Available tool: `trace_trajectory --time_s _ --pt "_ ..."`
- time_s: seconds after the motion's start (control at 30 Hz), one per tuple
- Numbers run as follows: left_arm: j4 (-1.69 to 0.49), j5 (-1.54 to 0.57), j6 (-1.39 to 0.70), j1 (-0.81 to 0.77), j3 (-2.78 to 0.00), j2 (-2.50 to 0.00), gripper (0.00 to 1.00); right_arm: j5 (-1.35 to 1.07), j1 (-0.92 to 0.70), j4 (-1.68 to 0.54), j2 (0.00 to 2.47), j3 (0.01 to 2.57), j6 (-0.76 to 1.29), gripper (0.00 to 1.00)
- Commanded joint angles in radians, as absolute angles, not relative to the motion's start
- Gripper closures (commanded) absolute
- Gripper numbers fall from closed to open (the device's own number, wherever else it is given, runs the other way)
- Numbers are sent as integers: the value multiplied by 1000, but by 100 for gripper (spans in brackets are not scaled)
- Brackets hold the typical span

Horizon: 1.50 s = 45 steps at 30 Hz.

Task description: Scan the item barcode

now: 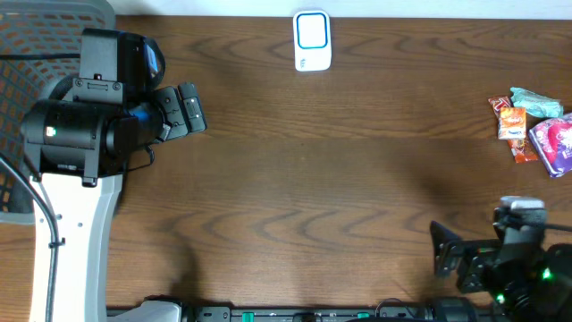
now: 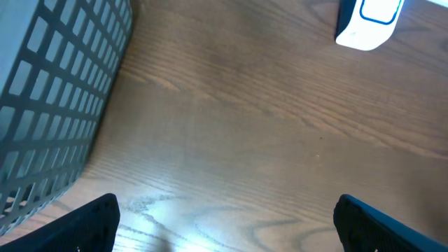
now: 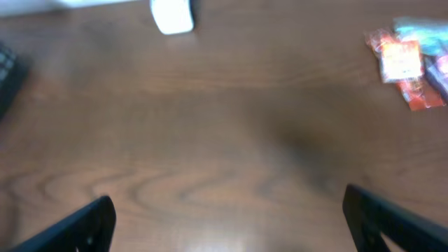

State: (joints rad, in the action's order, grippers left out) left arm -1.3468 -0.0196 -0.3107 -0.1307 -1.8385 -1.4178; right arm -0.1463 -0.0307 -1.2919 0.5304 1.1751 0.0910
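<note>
Both arms hang over the wooden table (image 1: 304,179) with nothing in their grasp. The left gripper (image 1: 190,109) sits near the left edge, just beside the grey mesh basket (image 1: 27,36). Its jaws are spread wide; in its wrist view the two fingertips (image 2: 91,224) stand far apart over bare wood, touching nothing. The right gripper (image 1: 441,250), at the near right corner, is also fully spread and empty, with only table between its fingers (image 3: 77,227). The snack packets (image 1: 532,130), an orange, a teal and a purple one bunched together, lie at the table's right edge, well apart from either gripper. The white barcode scanner (image 1: 312,40) stands at the far edge, mid-table.
</note>
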Motion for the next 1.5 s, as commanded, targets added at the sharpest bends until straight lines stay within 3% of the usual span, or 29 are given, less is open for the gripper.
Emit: trace_trajectory --time_s 0.0,0.33,0.6,1.13,1.47 --pt "-1350 -7 -311 -126 -1844 -1419 2 -223 -67 -1168 421 1001 -25 1" --pt "-1350 -7 -311 -126 -1844 -1419 2 -223 -127 -670 205 530 -23 1" --pt "-1350 -7 -311 -126 -1844 -1419 2 -223 -127 -357 127 299 -15 1" --pt "-1350 -7 -311 -126 -1844 -1419 2 -215 -127 -10 5 59 -15 1" --pt "-1350 -7 -311 -126 -1844 -1419 2 -162 -126 60 5 5 -16 1"
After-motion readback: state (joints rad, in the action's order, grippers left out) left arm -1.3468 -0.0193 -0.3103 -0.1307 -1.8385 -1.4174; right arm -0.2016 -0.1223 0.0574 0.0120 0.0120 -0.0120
